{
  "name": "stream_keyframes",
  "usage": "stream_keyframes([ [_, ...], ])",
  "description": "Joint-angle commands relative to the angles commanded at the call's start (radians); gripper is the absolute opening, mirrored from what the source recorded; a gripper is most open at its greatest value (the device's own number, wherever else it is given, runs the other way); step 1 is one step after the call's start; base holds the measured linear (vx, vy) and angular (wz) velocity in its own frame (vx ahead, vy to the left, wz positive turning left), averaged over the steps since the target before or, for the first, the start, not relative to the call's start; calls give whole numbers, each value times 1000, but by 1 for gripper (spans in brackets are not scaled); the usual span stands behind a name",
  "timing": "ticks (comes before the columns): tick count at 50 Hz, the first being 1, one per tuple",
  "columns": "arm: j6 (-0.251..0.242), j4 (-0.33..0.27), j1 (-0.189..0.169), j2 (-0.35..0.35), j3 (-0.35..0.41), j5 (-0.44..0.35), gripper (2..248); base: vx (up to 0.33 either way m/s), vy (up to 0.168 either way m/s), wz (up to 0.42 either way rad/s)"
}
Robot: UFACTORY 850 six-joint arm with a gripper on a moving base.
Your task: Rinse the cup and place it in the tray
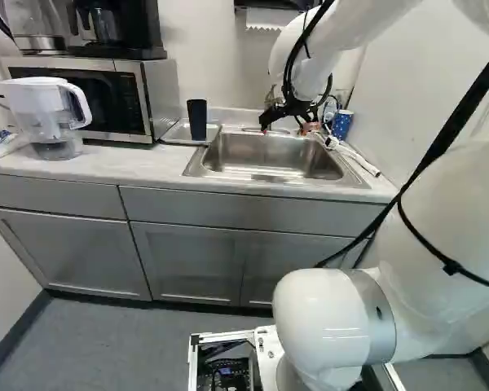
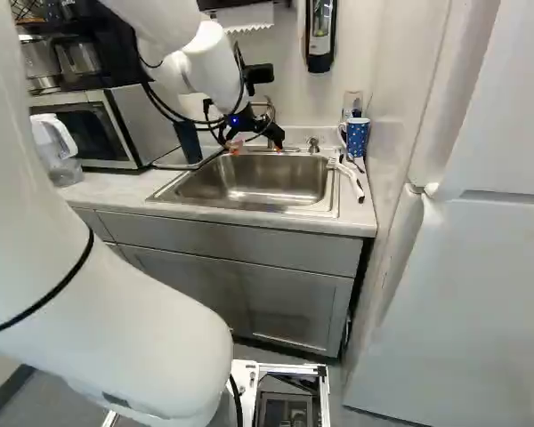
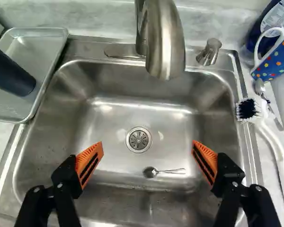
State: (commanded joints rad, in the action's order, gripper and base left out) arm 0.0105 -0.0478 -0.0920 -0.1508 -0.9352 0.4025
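Tall black cup (image 3: 10,73) stands in the shallow silver metal tray (image 3: 40,47); rinsed, I can't tell. Black, orange-padded hand (image 3: 147,145) gapes empty.

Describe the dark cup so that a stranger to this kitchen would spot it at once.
Find the steel sink, then look beside it on the side toward the microwave, where a shallow metal tray lies. The cup stands on that tray, tall, plain and dark. No handle shows on it, unlike the dotted blue mug across the sink.
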Motion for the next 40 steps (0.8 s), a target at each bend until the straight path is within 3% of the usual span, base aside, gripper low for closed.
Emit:
stream_keyframes([
  [40, 0, 0, 0, 0, 0, 0, 247, -67, 50, -3],
])
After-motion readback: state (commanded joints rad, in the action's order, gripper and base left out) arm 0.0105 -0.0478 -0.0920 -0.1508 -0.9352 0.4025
